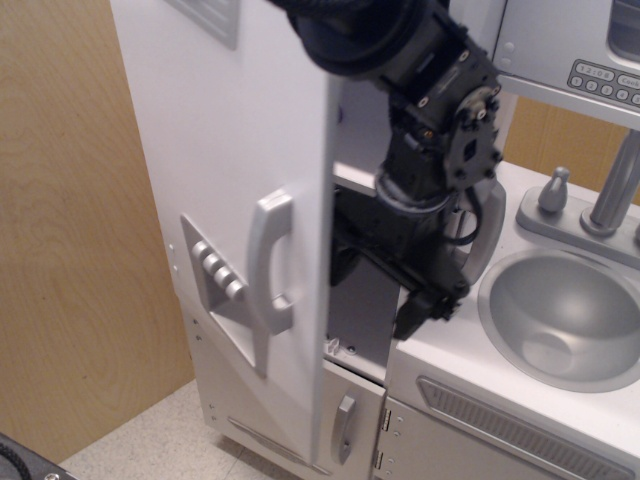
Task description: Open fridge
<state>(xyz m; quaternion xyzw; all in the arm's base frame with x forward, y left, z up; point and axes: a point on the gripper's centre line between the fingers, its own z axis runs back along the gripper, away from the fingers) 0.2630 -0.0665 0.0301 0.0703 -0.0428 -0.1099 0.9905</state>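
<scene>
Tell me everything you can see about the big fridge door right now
The fridge door is a tall, flat white-grey panel, seemingly painted wood. It carries a vertical curved silver handle near its free edge and, left of that, a recessed dispenser panel with four round buttons. It stands partly open, its right edge swung clear of the cabinet, showing a shelf and dark interior. The gripper reaches into the gap behind that edge; whether it touches the door cannot be told. Below hangs a smaller door with a short handle.

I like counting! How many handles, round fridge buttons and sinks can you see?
Handles: 2, the big handle and the small handle
Buttons: 4, in a row
Sinks: 1
Total: 7
</scene>
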